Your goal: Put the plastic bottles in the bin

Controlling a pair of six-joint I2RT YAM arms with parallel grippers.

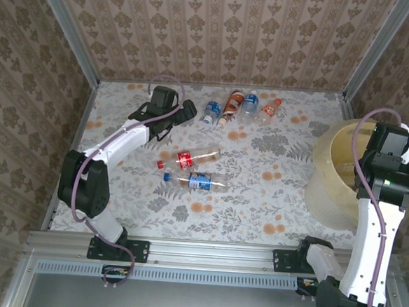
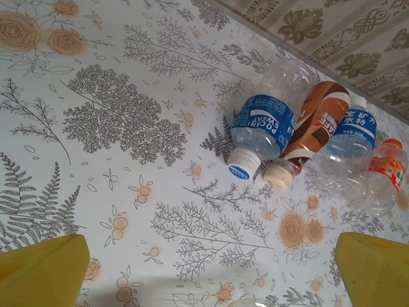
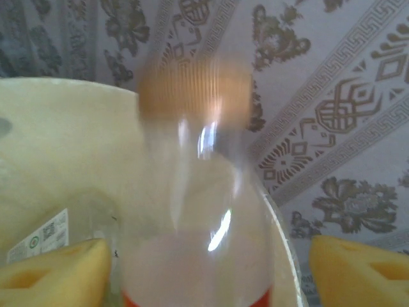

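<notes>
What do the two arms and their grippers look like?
Both match: the left arm and right arm have white shells on the long links, black joint housings and a thin mauve cable looping alongside. A small green light sits on the right arm's black wrist. The left fingers and right fingers are yellow wedges.

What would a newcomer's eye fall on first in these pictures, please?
Most striking is the blurred clear bottle with an orange cap, between the right gripper's parted jaws above the pale-yellow bin. Four more bottles huddle at the table's far edge ahead of the left gripper, and two others lie mid-table.
</notes>
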